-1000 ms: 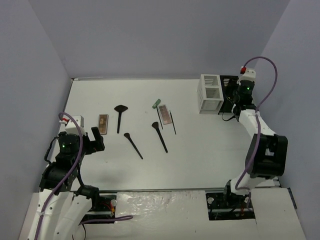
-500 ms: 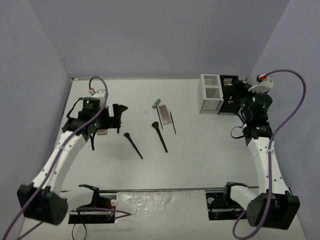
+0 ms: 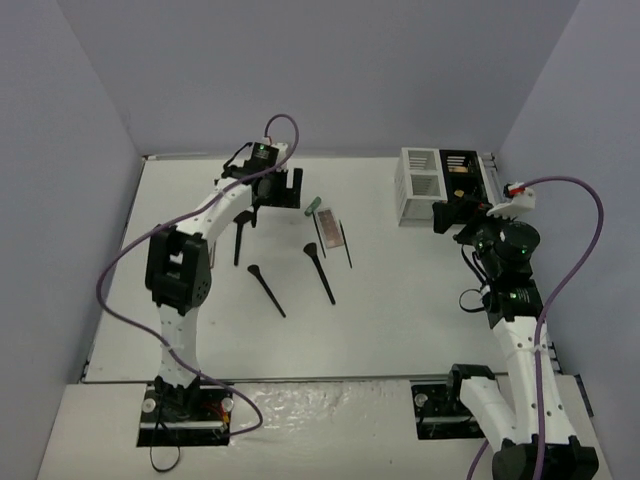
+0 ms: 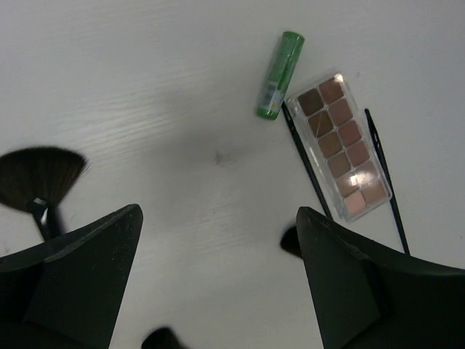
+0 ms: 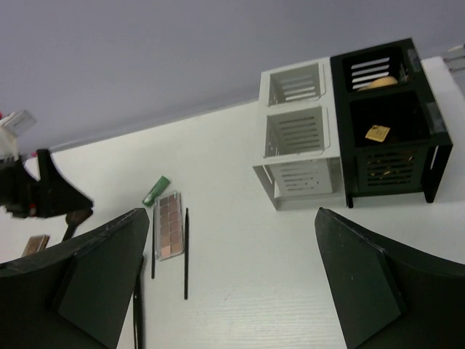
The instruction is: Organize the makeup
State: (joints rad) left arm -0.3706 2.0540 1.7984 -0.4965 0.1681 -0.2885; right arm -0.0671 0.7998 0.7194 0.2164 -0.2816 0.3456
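Holding the left gripper (image 4: 218, 218) with fingers spread wide and nothing between them, poised above the white table (image 4: 182, 94). Ahead of the gap, toward one finger: a short green plastic tube (image 4: 280, 74), just beside the corner of a clear flat rectangular palette of brown and pink pans (image 4: 338, 147). Flanking that palette, two thin black stick-like brushes (image 4: 305, 163), one close along each long edge. Just outside the other finger: a black fan-shaped bristle brush (image 4: 40, 174). Probably lined up here to pick from this cluster. Open surface under the fingers for coming down, but little room beside the palette, hemmed in by the thin brushes.

Holding the right gripper (image 5: 232, 218) likewise wide, gripping nothing, standing off from a white slatted plastic organizer box (image 5: 298, 138) and a black slatted organizer box (image 5: 389, 123), set touching side by side ahead of the gap and of one finger. Inside the black one: a small gold piece (image 5: 376, 132), and a beige lump (image 5: 381, 82) in the farther compartment. Likely parked off to the side to leave the box tops open for drops. Between the two grippers: wide table, holding the green tube, the palette, the two thin brushes and two long-handled black brushes (image 3: 320, 270), well apart from the boxes.
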